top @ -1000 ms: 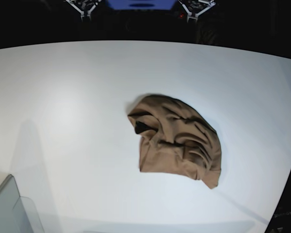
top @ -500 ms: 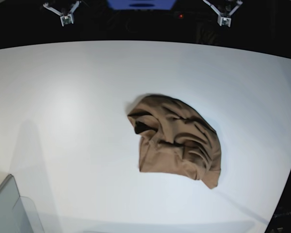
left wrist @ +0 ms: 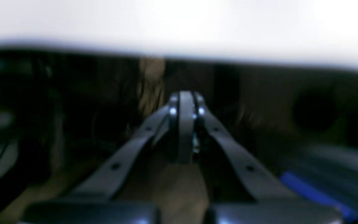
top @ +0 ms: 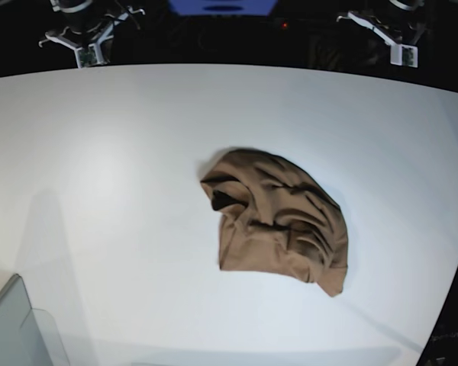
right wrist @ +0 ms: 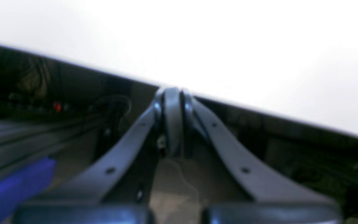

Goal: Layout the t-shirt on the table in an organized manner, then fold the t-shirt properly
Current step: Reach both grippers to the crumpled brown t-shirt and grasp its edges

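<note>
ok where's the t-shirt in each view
base: the crumpled tan t-shirt lies right of centre on the white table, apart from both grippers.
left wrist: not in it; only the shut left gripper before the table's far edge.
right wrist: not in it; only the shut right gripper.
shared landmark: the white table's edge, seen in all three views.

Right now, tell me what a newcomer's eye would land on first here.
The crumpled brown t-shirt stands out first, bunched in a heap just right of the middle of the white table. Next, the two arms' tools, left tool and right tool, sit shut beyond the far edge, touching nothing.
</note>
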